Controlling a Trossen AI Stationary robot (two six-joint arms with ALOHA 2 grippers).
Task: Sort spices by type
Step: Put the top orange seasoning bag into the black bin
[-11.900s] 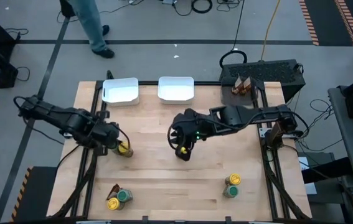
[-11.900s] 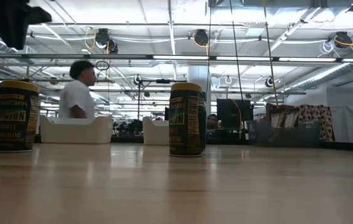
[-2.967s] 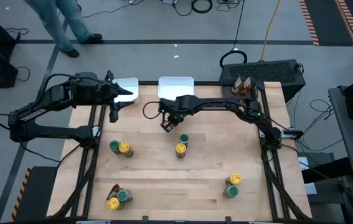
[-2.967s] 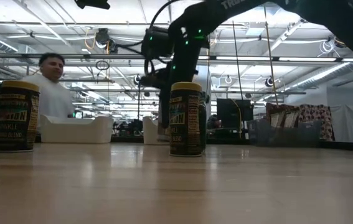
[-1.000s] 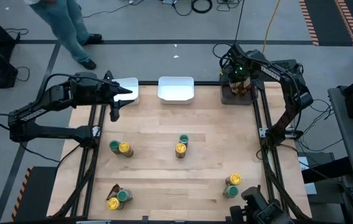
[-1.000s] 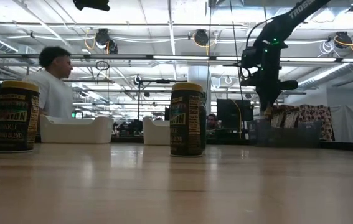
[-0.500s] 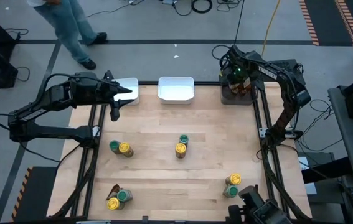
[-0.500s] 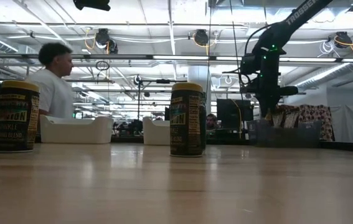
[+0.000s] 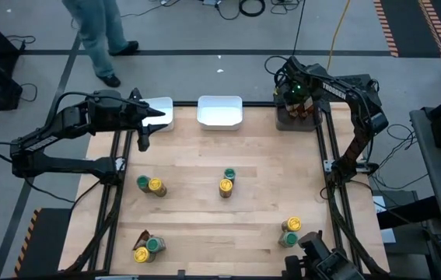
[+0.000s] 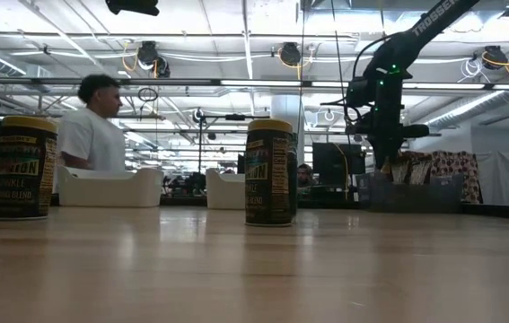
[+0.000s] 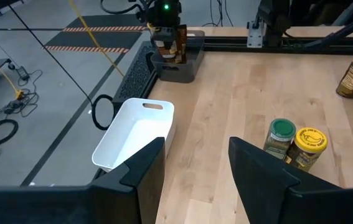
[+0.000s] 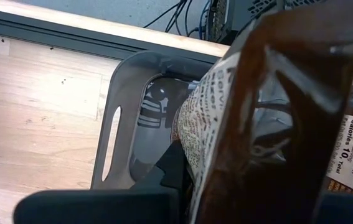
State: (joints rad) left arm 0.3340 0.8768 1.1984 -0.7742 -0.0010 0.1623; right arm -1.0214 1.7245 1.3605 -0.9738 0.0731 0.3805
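My right gripper (image 9: 298,99) hangs over the dark grey bin (image 9: 292,118) at the table's far right corner. In its wrist view a brown packet (image 12: 269,112) fills most of the frame, pressed close against the fingers and standing in the bin; I cannot tell whether the fingers are clamped on it or merely beside it, because the packet hides their tips. Other packets in the bin are cut off at the frame edge, so I cannot count them.

My left gripper (image 11: 195,168) waits above the far left edge of the table with its fingers spread and nothing between them, next to the left white tray (image 9: 156,113). The second white tray (image 9: 220,111) lies beside it along the far edge.

On the wooden table (image 9: 204,225) the jars stand in four clusters:
- a green-lidded jar (image 9: 142,182) touching a yellow-lidded jar (image 9: 155,186);
- a centre pair (image 9: 226,181);
- a near-right pair (image 9: 288,231);
- a near-left group (image 9: 146,246) with a packet partly hidden behind the jars.

A person (image 10: 92,135) stands beyond the table.
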